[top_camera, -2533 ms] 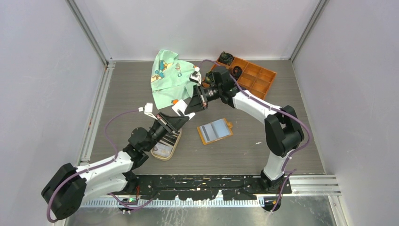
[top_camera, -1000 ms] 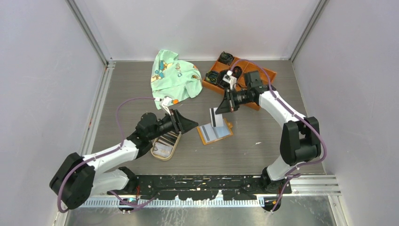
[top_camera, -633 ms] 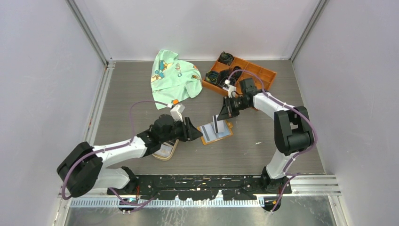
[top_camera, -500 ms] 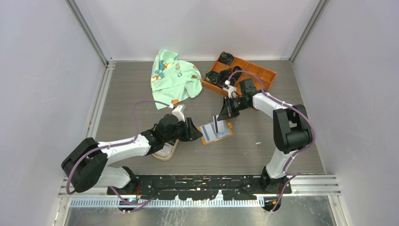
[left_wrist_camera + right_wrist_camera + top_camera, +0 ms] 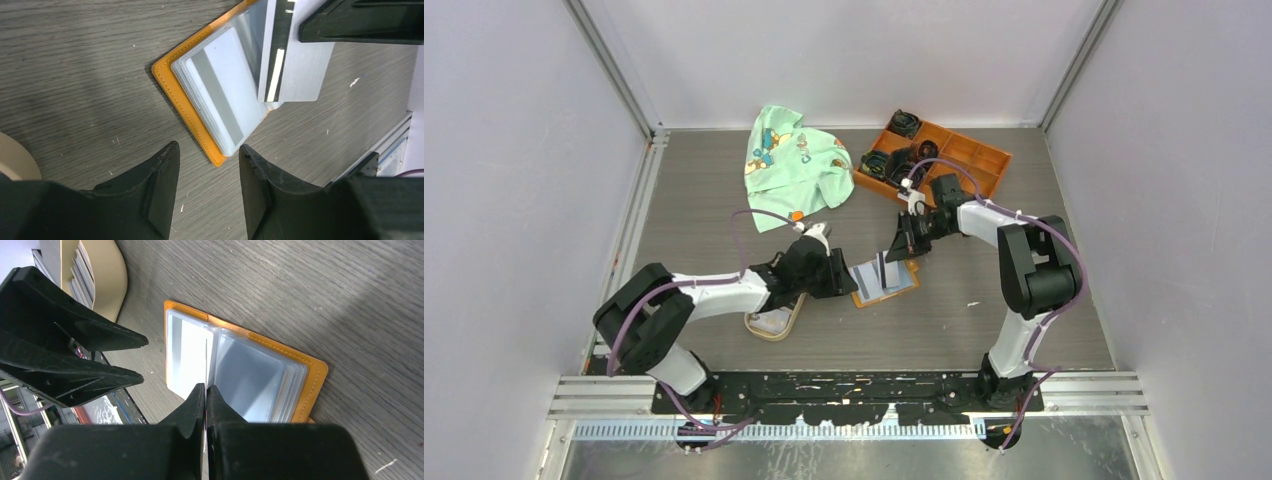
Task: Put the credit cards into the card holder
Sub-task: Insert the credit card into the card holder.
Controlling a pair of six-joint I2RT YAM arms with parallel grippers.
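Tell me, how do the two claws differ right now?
The left gripper is open and empty; the right gripper is shut on a grey credit card. The left gripper sits by the orange edge of the card holder, on the side of the tan dish; the right gripper is over its clear pockets, holding the card on edge. Both are black, two-fingered and aimed at the open holder.

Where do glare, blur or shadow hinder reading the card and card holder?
Left wrist: a bright glare strip runs down the card; the card holder is sharp; the left hand is a dark foreground. Right wrist: the holder's left sleeve is washed out white, the card shows only edge-on, the right hand is dark too. Top external: even light, soft shadows, card too small to read.
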